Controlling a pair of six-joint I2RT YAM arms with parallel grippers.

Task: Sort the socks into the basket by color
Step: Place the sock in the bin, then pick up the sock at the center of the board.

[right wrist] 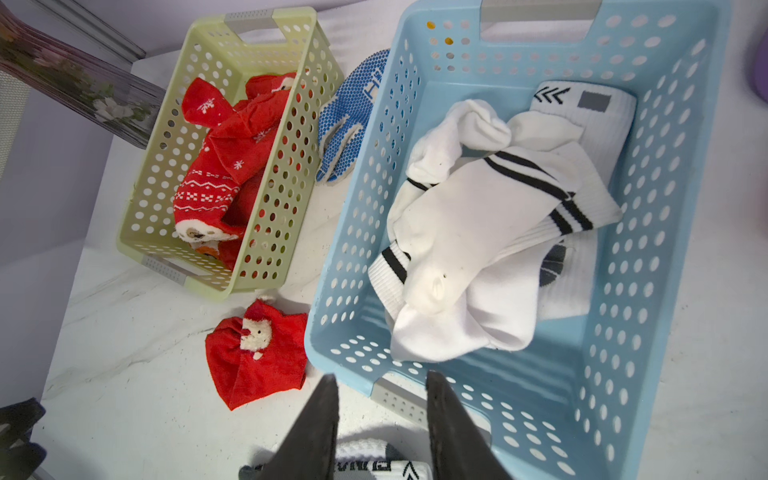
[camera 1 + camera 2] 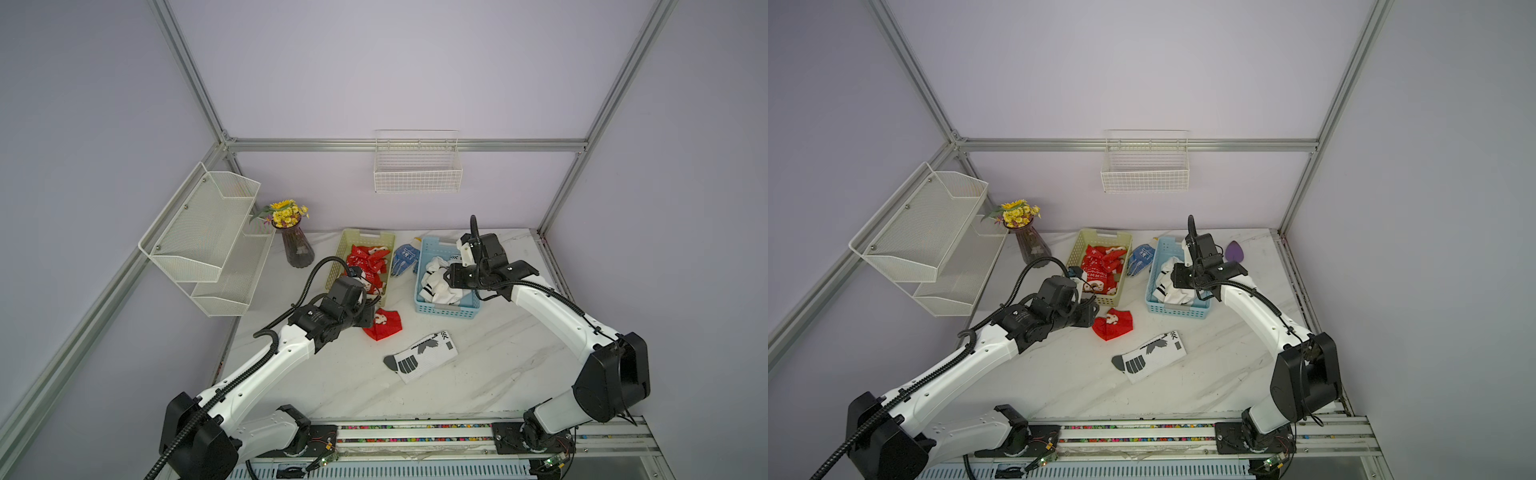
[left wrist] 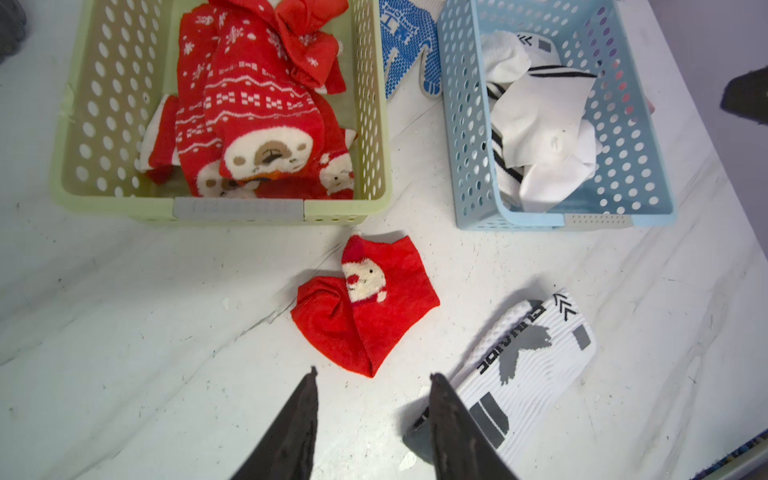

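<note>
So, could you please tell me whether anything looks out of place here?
Yes: a blue dotted glove lies on the table between the green basket and the blue basket; it is no sock, so it belongs in neither.

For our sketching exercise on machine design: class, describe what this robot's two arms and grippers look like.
Both the left arm and right arm have smooth white shells with bulky black joint housings. A black ribbed cable hose runs along each. The left gripper and right gripper end in two dark, tapering, pointed fingers.
</note>
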